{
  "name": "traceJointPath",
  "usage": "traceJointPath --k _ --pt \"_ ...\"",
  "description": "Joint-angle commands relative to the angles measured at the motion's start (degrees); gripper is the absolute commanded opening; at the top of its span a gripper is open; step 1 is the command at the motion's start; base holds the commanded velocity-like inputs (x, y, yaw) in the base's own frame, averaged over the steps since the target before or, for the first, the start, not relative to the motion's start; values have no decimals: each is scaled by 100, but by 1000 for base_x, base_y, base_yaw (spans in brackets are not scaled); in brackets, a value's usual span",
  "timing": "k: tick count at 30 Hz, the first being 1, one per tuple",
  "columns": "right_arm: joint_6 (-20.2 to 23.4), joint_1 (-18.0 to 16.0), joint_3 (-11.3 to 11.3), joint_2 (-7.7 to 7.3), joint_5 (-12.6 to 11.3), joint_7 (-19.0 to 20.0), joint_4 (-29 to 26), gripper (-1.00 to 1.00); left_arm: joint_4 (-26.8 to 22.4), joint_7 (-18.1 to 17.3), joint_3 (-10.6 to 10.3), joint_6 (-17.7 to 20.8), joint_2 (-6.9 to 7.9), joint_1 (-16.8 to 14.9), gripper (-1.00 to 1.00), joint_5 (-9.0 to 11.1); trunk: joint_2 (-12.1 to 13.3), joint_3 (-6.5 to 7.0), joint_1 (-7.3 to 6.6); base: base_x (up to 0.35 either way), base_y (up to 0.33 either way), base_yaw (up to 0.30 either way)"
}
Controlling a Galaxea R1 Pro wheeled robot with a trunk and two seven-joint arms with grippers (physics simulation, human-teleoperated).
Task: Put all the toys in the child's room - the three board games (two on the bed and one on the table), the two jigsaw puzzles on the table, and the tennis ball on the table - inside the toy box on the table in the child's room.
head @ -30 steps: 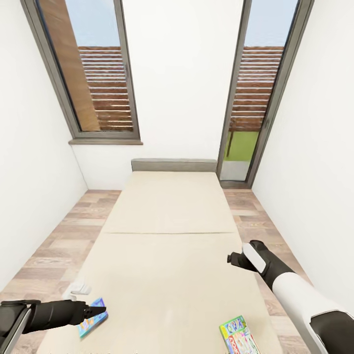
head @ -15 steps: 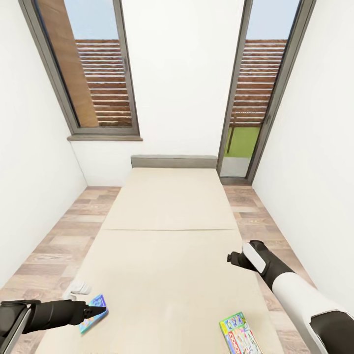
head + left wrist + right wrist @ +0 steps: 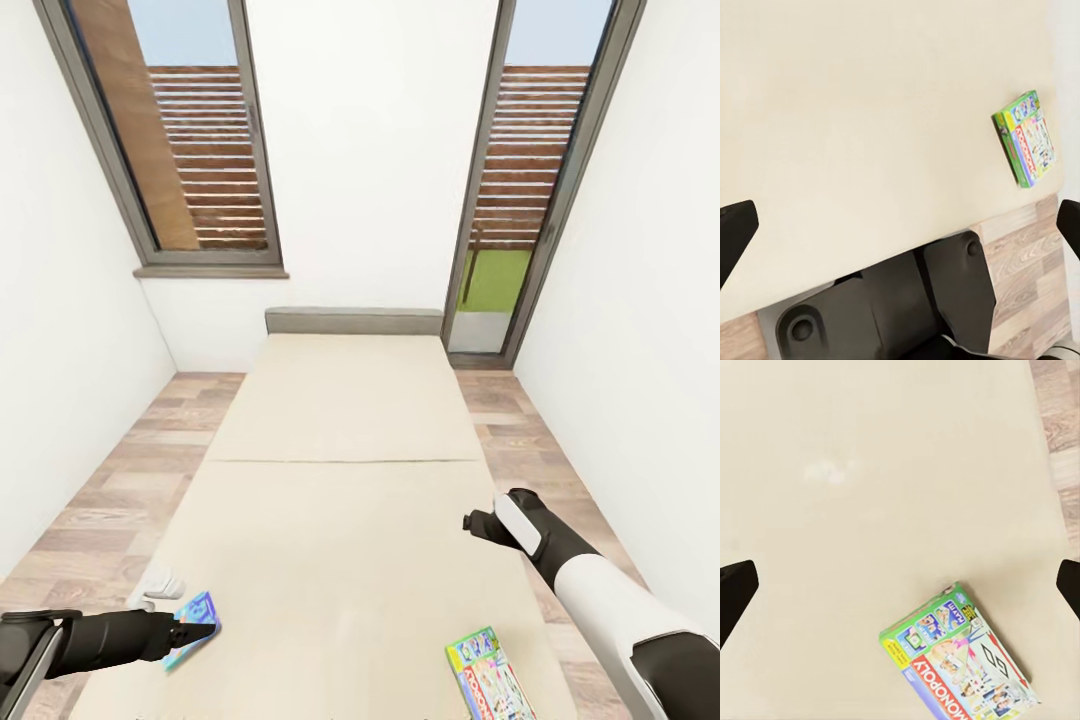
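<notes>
Two board games lie near the foot of the beige bed [image 3: 340,520]. A blue one [image 3: 200,608] sits at the left edge, just past the tips of my left gripper [image 3: 196,631]. A green Monopoly box [image 3: 487,677] lies at the right, also seen in the left wrist view [image 3: 1027,139] and the right wrist view [image 3: 964,656]. My right gripper [image 3: 478,524] hovers over the bed's right side, farther up the bed than that box. Both grippers are open and hold nothing, fingertips [image 3: 735,232] [image 3: 735,589] wide apart. The table, toy box, jigsaw puzzles and tennis ball are out of view.
The bed fills the narrow room, with wood floor [image 3: 110,480] strips on both sides and white walls close by. A grey headboard [image 3: 353,321], a window and a glass door are at the far end. A small white object [image 3: 155,583] lies by the bed's left edge. My base [image 3: 892,307] stands at the foot.
The whole picture has shifted a little, so the camera moved: bed and games sit slightly higher in view. Both arms keep their pose and both grippers stay open.
</notes>
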Motion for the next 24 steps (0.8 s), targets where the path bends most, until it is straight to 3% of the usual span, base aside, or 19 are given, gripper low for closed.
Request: traceJointPath --k 1,17,21,24 --pt "10 -6 45 -8 -60 -49 -10 100 -4 -23 6 43 1 -5 100 -1 -12 -21 3 0 0 0" --pt "-6 -1 46 -4 -59 -48 -29 100 -11 -204 31 11 33 -10 100 64 -12 -171 3 0 0 0" --pt "-6 -2 46 -13 -63 -44 -34 100 -14 -628 91 5 56 -12 100 78 -12 -209 3 0 0 0" --pt "-6 -1 46 -15 -65 -42 -35 100 -15 -1268 243 -5 70 -13 100 80 -12 -237 3 0 0 0"
